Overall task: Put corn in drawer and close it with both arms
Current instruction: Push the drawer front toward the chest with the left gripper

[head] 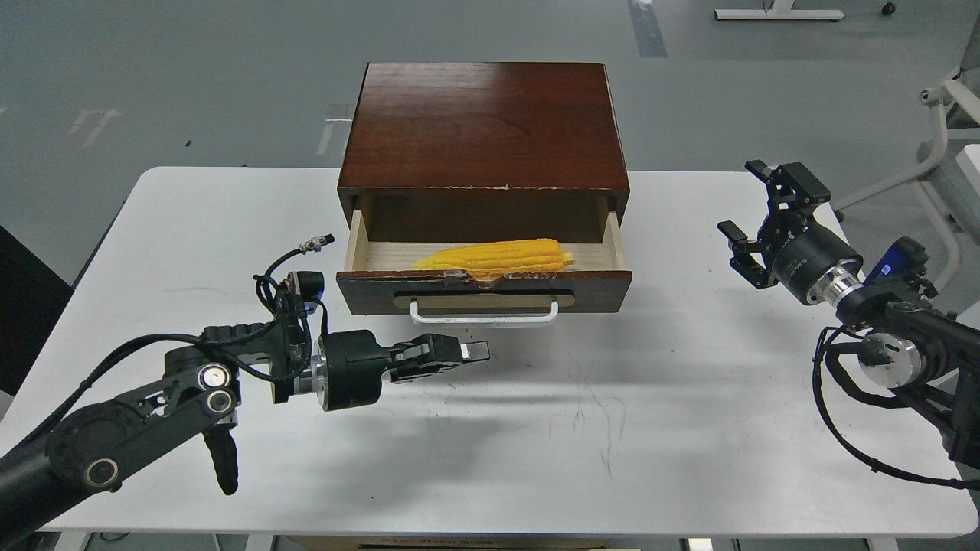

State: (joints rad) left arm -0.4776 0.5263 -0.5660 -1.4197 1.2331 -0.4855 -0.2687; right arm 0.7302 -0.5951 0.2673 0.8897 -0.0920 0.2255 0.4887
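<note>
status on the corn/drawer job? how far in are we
Done: the corn lies inside the drawer, neither hand touching it. In hand: nothing is held; the left hand hovers just below and left of the white handle, fingers close together, while the right hand sits open, well off to the right. Left: the drawer is pulled out and needs pushing shut with the left arm.

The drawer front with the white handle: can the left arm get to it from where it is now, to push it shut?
Probably yes. The left gripper hangs just in front of the drawer, below its white handle, with only bare table between them. The corn lies inside, behind the front.
</note>
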